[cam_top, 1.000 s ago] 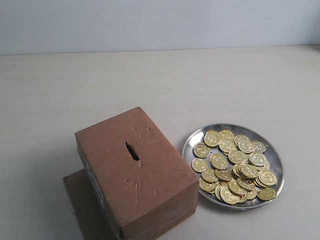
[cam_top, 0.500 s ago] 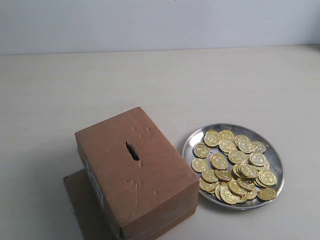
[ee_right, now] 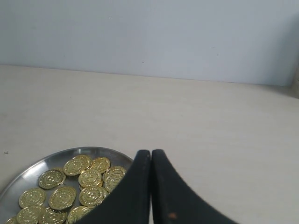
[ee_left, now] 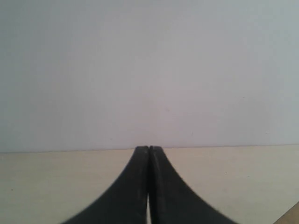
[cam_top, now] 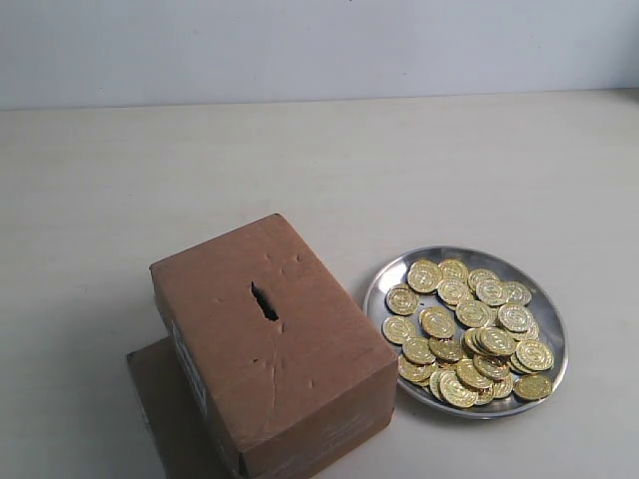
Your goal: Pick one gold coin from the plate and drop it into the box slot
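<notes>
A round silver plate (cam_top: 394,271) sits at the front right of the table and holds several gold coins (cam_top: 469,329). To its left stands the brown cardboard box (cam_top: 300,369) with a dark ragged slot (cam_top: 265,301) in its top face. Neither arm shows in the exterior view. In the right wrist view my right gripper (ee_right: 150,151) is shut and empty, its black fingers well above the table and short of the plate (ee_right: 32,170). My left gripper (ee_left: 148,148) is shut on nothing, facing bare table and wall.
A flat brown cardboard piece (cam_top: 160,399) lies under the box at the front left. A pale wall (cam_top: 319,50) closes the back of the beige table (cam_top: 300,170). A brown edge (ee_left: 292,215) shows in a corner of the left wrist view.
</notes>
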{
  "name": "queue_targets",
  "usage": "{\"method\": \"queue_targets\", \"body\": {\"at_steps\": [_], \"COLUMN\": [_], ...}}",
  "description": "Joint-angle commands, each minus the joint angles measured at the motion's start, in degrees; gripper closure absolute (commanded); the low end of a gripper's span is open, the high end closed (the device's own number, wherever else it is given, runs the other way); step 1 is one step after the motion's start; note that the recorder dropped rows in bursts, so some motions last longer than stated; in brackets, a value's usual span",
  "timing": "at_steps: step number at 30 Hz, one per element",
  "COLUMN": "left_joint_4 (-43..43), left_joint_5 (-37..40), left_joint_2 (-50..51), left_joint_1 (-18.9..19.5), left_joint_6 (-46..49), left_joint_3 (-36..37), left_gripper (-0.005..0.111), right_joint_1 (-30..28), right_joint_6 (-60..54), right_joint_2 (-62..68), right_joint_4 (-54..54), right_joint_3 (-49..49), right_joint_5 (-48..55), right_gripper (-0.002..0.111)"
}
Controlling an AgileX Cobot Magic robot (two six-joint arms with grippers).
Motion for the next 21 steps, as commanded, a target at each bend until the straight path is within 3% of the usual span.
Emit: {"method": "queue_targets", "body": {"at_steps": [1, 6, 12, 14, 18, 21], "left_joint_4": [0.59, 11.20, 13.64, 17.59, 34.64, 39.49], "left_joint_5": [3.15, 20.67, 22.11, 21.85, 21.63, 21.75], "left_joint_2": [-0.39, -0.39, -0.39, -0.39, -0.39, -0.39], "left_joint_1": [0.11, 0.11, 0.11, 0.11, 0.11, 0.11], "left_joint_6": [0.93, 1.34, -5.13, -10.96, -34.56, -41.02], "left_joint_3": [0.18, 0.18, 0.18, 0.18, 0.18, 0.18], "left_gripper": [0.107, 0.107, 0.107, 0.107, 0.107, 0.107], "right_joint_1": [-0.24, -0.24, -0.24, -0.24, -0.24, -0.24], "right_joint_6": [-0.11, -0.11, -0.11, -0.11, -0.11, -0.11], "right_joint_2": [-0.38, -0.38, -0.38, -0.38, -0.38, -0.38], "right_joint_4": [-0.32, -0.32, -0.32, -0.32, -0.32, -0.32], "right_joint_3": [0.26, 0.26, 0.26, 0.26, 0.26, 0.26], "right_joint_5": [-0.70, -0.70, -0.70, -0.70, -0.70, -0.70], "right_gripper": [0.108, 0.108, 0.108, 0.108, 0.108, 0.108]}}
